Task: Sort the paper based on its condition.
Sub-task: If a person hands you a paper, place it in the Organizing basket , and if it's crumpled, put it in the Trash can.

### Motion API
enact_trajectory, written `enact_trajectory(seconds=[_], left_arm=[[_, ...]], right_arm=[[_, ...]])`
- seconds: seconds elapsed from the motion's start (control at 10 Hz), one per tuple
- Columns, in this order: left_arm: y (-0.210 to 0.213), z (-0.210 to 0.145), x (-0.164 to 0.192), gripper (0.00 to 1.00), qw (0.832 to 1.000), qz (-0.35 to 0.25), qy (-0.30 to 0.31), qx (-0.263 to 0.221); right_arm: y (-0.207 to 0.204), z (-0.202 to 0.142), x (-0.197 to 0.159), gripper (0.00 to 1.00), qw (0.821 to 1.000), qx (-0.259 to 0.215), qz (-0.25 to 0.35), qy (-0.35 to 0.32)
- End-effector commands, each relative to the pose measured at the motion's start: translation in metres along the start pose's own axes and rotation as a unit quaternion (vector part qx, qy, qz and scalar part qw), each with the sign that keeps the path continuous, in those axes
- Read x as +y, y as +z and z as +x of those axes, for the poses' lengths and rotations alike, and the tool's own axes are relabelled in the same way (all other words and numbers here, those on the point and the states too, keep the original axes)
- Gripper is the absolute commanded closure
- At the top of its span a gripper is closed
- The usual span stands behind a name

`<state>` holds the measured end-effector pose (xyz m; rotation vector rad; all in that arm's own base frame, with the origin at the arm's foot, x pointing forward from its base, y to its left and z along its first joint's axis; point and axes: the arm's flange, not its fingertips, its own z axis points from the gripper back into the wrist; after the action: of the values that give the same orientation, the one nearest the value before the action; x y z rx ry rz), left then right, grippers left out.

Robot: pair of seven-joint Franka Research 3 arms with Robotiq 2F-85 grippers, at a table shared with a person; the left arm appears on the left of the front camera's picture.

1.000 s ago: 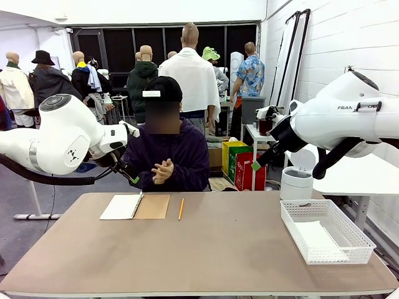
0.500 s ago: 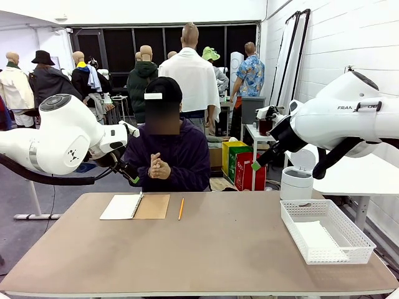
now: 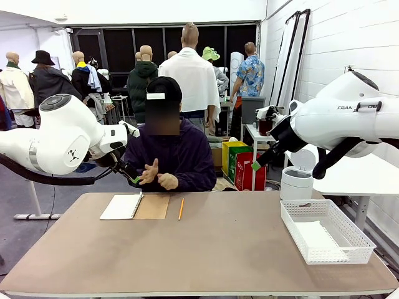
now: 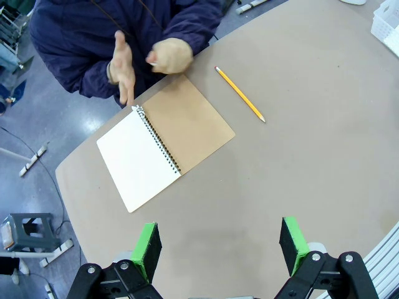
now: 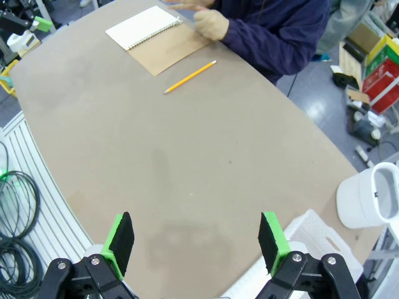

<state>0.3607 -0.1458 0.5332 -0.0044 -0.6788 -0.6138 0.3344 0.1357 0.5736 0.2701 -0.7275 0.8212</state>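
Front view: one sheet of paper [image 3: 317,238] seems to lie in the basket [image 3: 340,254] at the right end of the bench [image 3: 218,249]. Notebook [image 4: 163,140] lies open near the person's hands [image 4: 121,65]. Left pincer [image 4: 218,244] and right pincer [image 5: 196,242] both spread wide, empty. Sorting looks barely begun.

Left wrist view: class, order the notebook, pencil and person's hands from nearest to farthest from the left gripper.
1. Notebook, lying open, just ahead of the left gripper.
2. Pencil, farther, to the picture's right.
3. Person's hands, farthest, beyond the notebook.
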Motion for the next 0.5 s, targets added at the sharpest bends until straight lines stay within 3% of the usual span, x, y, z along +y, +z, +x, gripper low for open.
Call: enact_trajectory(seconds=[0.0, 0.4], left_arm=[[-0.0006, 0.0014, 0.0015, 0.0, 1.0, -0.001, 0.001, 0.001], [-0.0006, 0.0014, 0.0015, 0.0, 1.0, -0.001, 0.001, 0.001]], right_arm=[[0.0, 0.0002, -0.0001, 0.0, 1.0, 0.001, -0.002, 0.0], [0.0, 0.0002, -0.0001, 0.0, 1.0, 0.001, -0.002, 0.0]])
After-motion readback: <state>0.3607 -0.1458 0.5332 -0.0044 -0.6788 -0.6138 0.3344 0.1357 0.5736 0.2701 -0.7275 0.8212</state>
